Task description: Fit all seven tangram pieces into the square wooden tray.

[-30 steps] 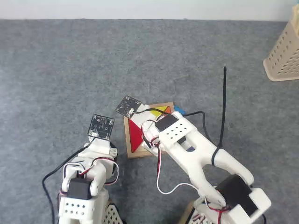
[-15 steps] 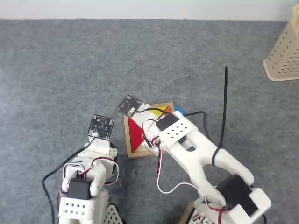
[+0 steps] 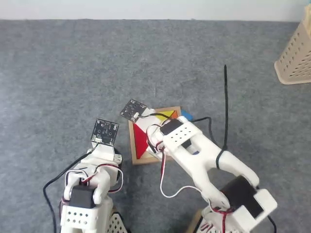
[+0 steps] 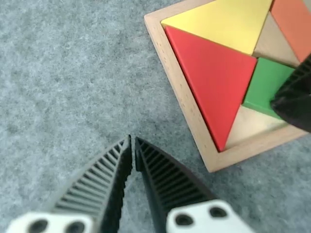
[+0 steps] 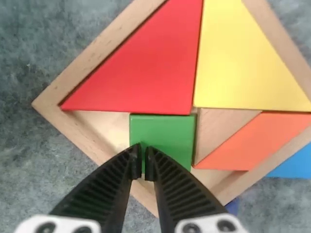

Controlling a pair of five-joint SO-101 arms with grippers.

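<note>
— So, piece count in the square wooden tray (image 3: 131, 143)?
— Five inside: one large red triangle (image 5: 150, 73), one large yellow triangle (image 5: 238, 63), one small green square (image 5: 163, 136), one orange parallelogram (image 5: 252, 141) and one small plain wooden triangle.
— Layout?
— Red and yellow each have their long side on the rim and meet along a short side. Green butts against red's other short side. Orange touches yellow's other short side. Bare wood shows on one side of green, the wooden triangle on the other.
— Anything outside?
— Two blue pieces (image 3: 186, 116) on the grey carpet (image 3: 73, 73), one light and one dark, just past the rim by the orange one. They're mostly hidden and I can't tell their shapes.
— Arms?
— Two, each with one black pincer. The left gripper (image 4: 132, 145) is clenched on nothing, over carpet beside the tray, off the rim that red lies along. The right gripper (image 5: 142, 153) is also clenched and empty, tips above the green square's edge nearest the rim. Can't tell if it touches.
— Other clutter?
— One beige perforated basket (image 3: 296, 53) at the far right edge, well apart from the tray.
</note>
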